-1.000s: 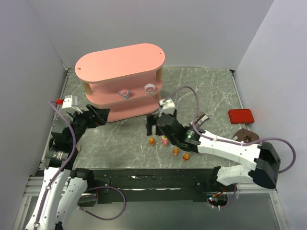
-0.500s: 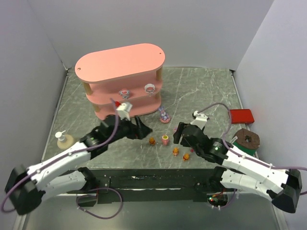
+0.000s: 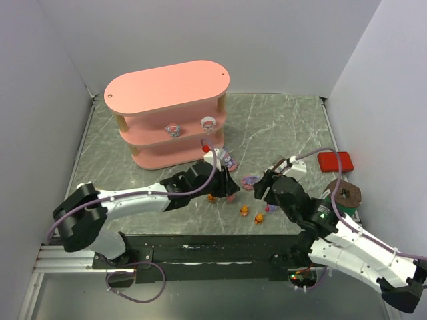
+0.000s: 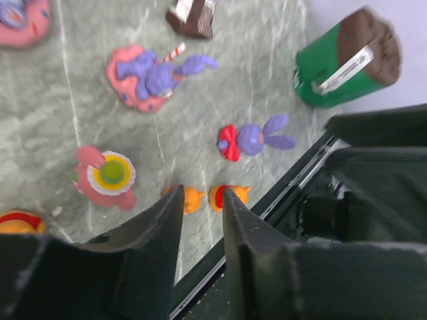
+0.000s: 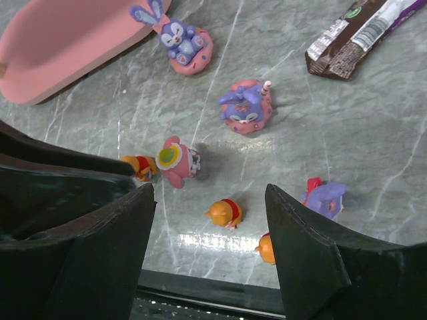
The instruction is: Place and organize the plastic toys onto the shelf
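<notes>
Two pink-white toys [image 3: 173, 130] stand on the middle tier of the pink shelf [image 3: 167, 93]; its lowest tier lies in shadow and I cannot see inside it. The other toys lie on the table [image 3: 287, 127] in front. A purple rabbit [image 5: 183, 40] is just beside the shelf's foot, and near it are a second purple toy [image 5: 245, 107] and a pink-white one [image 5: 175, 160].

Of the orange bears, one bear [image 5: 140, 165] is half hidden behind a dark finger. Another bear [image 5: 267, 248] and the third purple toy [image 5: 323, 199] are partly covered by the right gripper [image 5: 210, 193]. Its jaws stand wide apart, with the middle bear [image 5: 225, 212] showing between them.

The left gripper [image 4: 200, 193] hovers with its fingers nearly together, holding nothing. The snack bar [image 5: 363, 33] is cut off at the edge.
</notes>
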Robot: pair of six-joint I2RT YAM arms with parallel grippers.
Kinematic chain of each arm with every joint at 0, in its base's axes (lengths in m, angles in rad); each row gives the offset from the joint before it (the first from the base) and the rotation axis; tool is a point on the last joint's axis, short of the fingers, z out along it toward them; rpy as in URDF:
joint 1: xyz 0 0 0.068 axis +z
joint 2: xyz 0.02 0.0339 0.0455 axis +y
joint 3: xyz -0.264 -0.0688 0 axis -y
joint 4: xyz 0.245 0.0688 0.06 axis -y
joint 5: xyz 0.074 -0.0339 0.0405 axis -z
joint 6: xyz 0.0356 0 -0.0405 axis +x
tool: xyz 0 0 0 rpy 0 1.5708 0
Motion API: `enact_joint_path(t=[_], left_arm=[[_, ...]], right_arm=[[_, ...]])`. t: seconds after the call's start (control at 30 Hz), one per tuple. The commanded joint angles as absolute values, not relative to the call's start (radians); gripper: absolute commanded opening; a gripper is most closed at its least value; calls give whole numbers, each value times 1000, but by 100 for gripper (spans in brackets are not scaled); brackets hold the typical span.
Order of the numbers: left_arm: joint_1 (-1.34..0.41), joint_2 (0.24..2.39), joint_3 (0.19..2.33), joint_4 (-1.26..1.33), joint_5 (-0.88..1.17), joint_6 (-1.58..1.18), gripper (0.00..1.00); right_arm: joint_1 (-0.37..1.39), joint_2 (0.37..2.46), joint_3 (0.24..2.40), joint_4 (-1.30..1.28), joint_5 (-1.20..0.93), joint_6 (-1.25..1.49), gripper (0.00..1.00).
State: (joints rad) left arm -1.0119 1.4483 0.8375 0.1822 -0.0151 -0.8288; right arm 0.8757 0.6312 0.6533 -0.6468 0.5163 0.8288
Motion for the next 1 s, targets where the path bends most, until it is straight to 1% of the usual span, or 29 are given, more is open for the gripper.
enact_joint_path(t=[0.0,0.13,0.27,0.47,0.6,0.77,0.97], left_arm=[[-1043,1508,885,265,29,-868,33],[-1068,1574,887,276,32,-876,26],[-1074,1630,855,325,5,-887,25],[-1075,1695,833,370,-57,-862,21],[-1075,1700,816,365,-112,-847,20],[-1075,1710,804,341,-126,-834,18],[-1074,1692,761,308,-205,-885,17]], right_arm=[[858,585,649,-666,551,815,74],[856,574,635,-661,545,815,74],[853,571,621,-657,542,816,74],[850,572,623,-661,546,811,74],[851,563,620,-663,551,810,74],[850,568,612,-652,548,810,74],[850,574,600,-627,531,810,74]])
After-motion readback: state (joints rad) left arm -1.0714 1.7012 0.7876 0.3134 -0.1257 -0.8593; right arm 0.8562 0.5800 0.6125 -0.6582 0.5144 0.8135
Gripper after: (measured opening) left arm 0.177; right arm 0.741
